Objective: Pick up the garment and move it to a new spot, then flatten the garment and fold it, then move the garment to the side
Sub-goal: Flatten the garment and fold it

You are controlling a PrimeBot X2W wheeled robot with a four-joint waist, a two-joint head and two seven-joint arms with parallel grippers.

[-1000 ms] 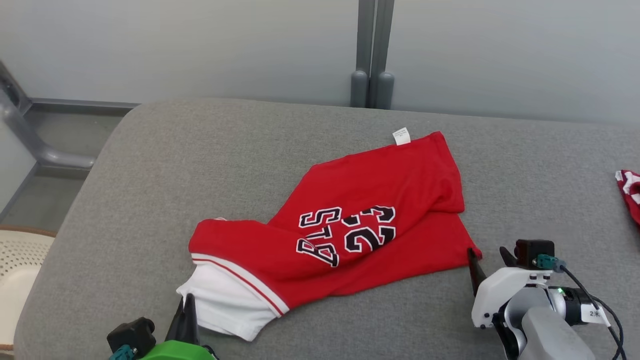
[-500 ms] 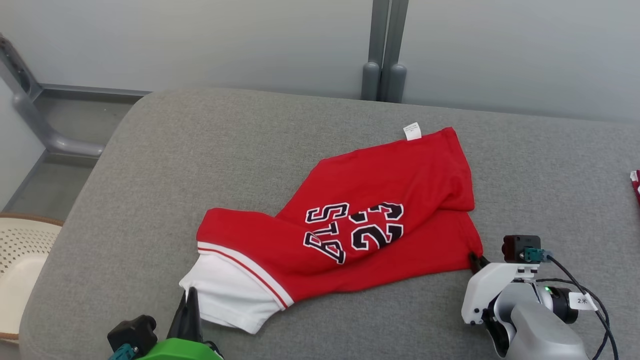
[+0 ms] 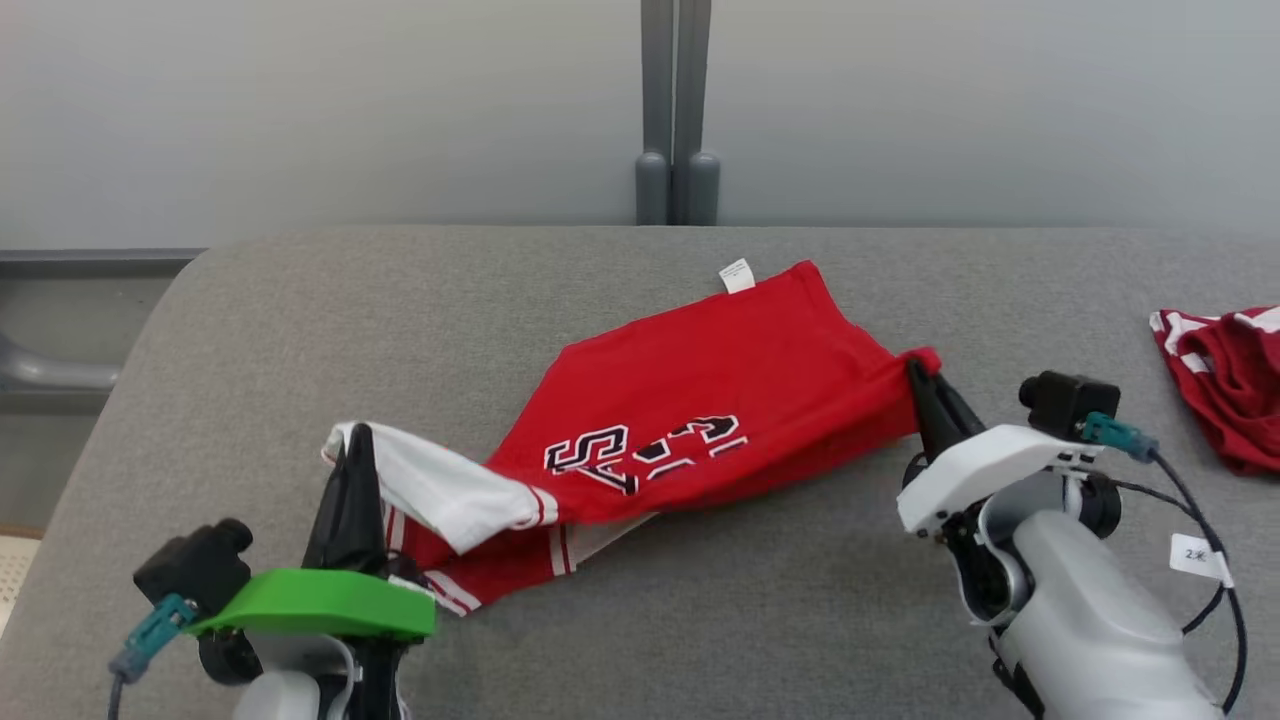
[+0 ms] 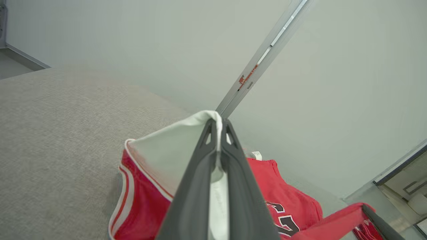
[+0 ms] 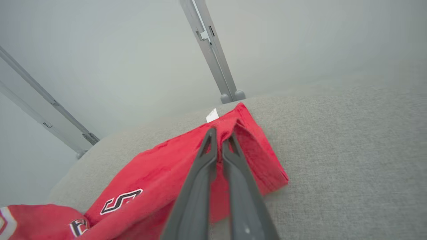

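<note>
Since the garment (image 3: pixel 700 385) is light, limp knit that sags wherever nothing holds it, I judge it best taken by two far-apart corners. That is how it is held: the left claw (image 3: pixel 357 435) is pinched shut on its white end, lifted off the grey padded surface (image 3: pixel 250 330), and the right claw (image 3: pixel 913 368) is pinched shut on the red corner opposite. Its creased middle rests on the padding, so an even pull should spread it; another red garment (image 3: pixel 1225 380) lies well apart.
</note>
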